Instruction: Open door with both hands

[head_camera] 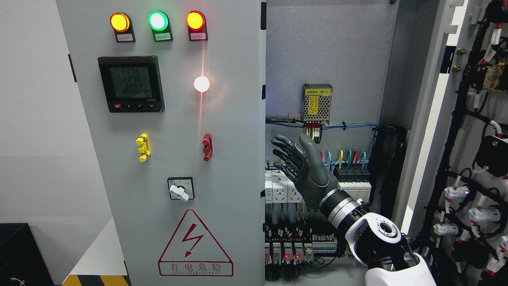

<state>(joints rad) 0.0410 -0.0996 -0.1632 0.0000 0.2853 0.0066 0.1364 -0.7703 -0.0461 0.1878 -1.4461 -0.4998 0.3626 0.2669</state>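
The cabinet's right door (432, 119) stands swung wide open at the picture's right, its inner face with wiring turned toward me. The left door (174, 159) is shut, carrying three lit lamps, a meter, a yellow and a red handle and a warning triangle. My right hand (295, 159) comes in from the lower right and hovers inside the opened bay, fingers spread and relaxed, holding nothing. It is just right of the left door's free edge (262, 151), apart from it. The left arm does not show.
Inside the bay are a perforated power supply (316, 102), blue wiring, breakers (353, 174) and terminal rows below. Cable bundles and white connectors (468, 198) hang on the open door. A black box (20, 254) sits at the lower left by a hazard-striped base.
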